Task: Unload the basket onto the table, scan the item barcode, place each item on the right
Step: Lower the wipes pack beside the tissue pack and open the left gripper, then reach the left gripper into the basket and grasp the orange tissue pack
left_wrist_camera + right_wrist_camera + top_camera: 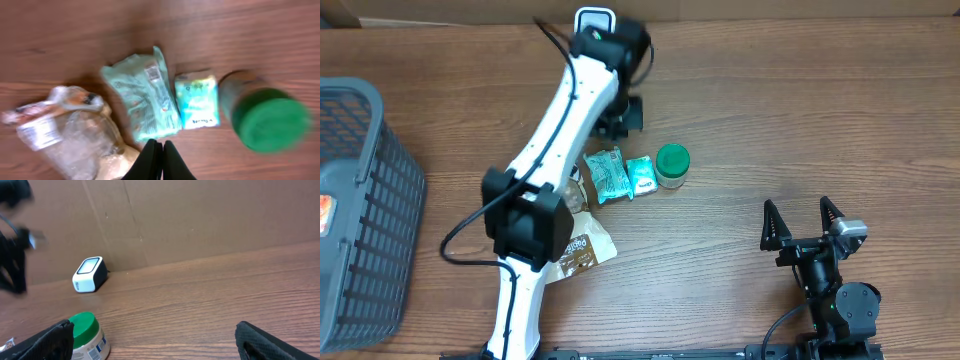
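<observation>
Looking down on a wooden bench (770, 110), I see two arms and a small cluster of groceries near the middle.

The left arm reaches across the bench toward the far edge. Its left end effector (620, 118) is above the groceries with its jaws pressed fully together and nothing between them. In its own camera the black fingertips (159, 157) meet just below a teal pouch (147, 97).

The things to be scanned lie in a row on the bench, none of them lifted:
- a clear bag (70, 127), crumpled, with pale contents I cannot identify
- the teal pouch, lying flat
- a small teal packet (196, 100) just beside it
- a jar (672, 165), upright at the right end, green lid on; I cannot tell what is inside

A brown packet (582, 250) lies nearer me, partly under the left arm.

A white and black scanner (89, 274) sits at the far edge, against a cardboard wall (200, 215), well apart from the groceries.

At the left edge a dark mesh basket (370, 180) holds something red and orange (325, 215), mostly cut off by the frame.

The right end effector (802, 222) sits near the front right, jaws spread wide and holding nothing.
</observation>
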`<state>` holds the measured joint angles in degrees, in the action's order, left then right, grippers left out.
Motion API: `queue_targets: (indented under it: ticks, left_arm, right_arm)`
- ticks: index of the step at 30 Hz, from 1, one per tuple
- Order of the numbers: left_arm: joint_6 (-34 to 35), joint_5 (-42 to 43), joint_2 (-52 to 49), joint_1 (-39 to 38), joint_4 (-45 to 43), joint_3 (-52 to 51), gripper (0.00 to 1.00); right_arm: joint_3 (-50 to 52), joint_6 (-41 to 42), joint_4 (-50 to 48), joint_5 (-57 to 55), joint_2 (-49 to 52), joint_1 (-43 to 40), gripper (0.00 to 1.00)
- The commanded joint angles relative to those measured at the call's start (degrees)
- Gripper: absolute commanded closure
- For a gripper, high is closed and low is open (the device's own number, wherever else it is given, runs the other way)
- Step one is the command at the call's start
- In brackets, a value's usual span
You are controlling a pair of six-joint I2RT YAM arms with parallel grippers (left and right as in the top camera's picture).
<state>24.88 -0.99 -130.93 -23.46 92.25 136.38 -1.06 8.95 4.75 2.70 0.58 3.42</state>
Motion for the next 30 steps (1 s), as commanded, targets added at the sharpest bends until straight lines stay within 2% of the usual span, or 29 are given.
queue_targets:
  ticks: [1,2,9,14,18,25,30]
  left_arm:
    - [-0.76,-4.83,0.61,1.14,4.59,13.14,0.96]
    - [-2.95,-3.17,1.62,1.57,4.57,15.72,0.96]
    - [-0.66,-3.52,12.94,8.74,4.57,19.41,0.96]
    - [-0.68,-4.07,21.4,20.46,4.57,19.34,0.96]
    - [-1.01,-0.33,25.66,31.78,4.57,18.95,0.96]
    - [-1.09,2.1,27.58,48.7,4.57,12.07,0.96]
    - [0.63,-1.42,27.58,55.17,4.55,2.4,0.96]
  right_arm:
    - [0.59,-0.46,-0.15,-0.22,-0.42,-0.13,0.0]
    - [0.59,-0.46,-0.15,-0.22,-0.42,-0.13,0.0]
    - [0.59,-0.46,-0.15,-0.22,-0.42,-0.13,0.0]
    - [0.59,-0.46,-0.15,-0.22,-0.42,-0.13,0.0]
    - [0.59,-0.46,-0.15,-0.22,-0.42,-0.13,0.0]
    - [0.59,-0.46,-0.15,-0.2,-0.42,-0.13,0.0]
    - [0.59,-0.46,-0.15,-0.2,-0.42,-0.13,0.0]
